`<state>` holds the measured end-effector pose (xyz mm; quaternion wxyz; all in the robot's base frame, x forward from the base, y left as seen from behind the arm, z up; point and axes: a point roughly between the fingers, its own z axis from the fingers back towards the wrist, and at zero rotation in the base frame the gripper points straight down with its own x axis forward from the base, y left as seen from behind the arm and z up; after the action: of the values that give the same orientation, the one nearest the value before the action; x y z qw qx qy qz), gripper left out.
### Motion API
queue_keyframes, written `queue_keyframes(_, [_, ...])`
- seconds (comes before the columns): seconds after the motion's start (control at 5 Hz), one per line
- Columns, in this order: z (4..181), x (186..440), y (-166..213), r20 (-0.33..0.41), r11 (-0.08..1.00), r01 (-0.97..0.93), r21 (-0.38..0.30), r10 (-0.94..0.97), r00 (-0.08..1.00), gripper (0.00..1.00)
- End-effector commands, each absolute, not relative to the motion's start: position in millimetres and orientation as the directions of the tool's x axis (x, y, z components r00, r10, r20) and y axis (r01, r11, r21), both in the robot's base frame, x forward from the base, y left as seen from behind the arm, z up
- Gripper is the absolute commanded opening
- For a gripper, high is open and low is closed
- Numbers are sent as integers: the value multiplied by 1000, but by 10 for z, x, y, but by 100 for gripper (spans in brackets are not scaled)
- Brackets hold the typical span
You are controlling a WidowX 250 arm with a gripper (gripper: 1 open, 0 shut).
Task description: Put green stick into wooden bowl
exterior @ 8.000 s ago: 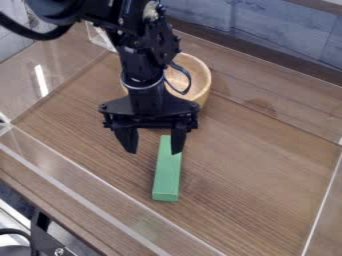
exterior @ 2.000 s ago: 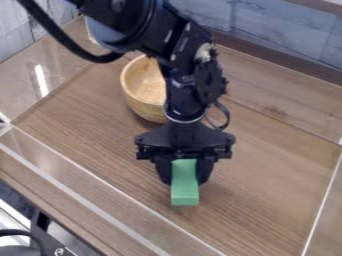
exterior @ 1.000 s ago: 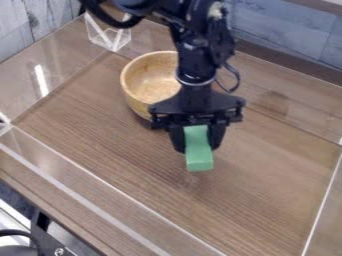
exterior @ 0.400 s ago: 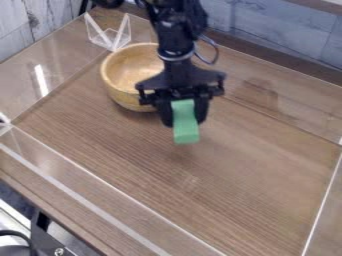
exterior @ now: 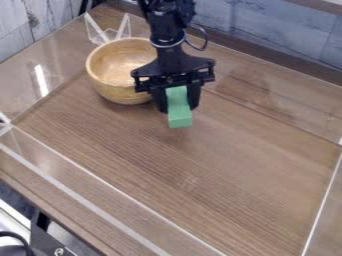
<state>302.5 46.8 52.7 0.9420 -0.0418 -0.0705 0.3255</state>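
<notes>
The green stick (exterior: 178, 106) hangs above the wooden tabletop, clamped at its upper end by my black gripper (exterior: 175, 88), which is shut on it. The stick points down and slightly toward the camera. The wooden bowl (exterior: 118, 68), round and light tan, stands on the table just left of the gripper, its rim nearly touching the left finger. The bowl's inside looks bare. The arm rises out of the top of the picture.
A small clear plastic stand (exterior: 103, 27) sits behind the bowl at the back left. Clear walls enclose the table (exterior: 254, 160), with a front wall (exterior: 80, 185) low across the near edge. A grey tiled wall runs along the back.
The gripper has carried the green stick up and to the back left, from mid-table to beside the bowl. The bowl appears shifted left in view.
</notes>
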Motion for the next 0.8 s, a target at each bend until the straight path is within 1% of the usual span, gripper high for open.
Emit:
queue_keyframes(0.0, [756, 3115, 519, 151, 781, -607, -148, 625, 766, 0])
queue_keyframes(0.2, [852, 3118, 514, 151, 778, -610, -149, 628, 764, 0])
queue_keyframes(0.6, [817, 3076, 441, 153, 799, -582, -152, 601, 784, 0])
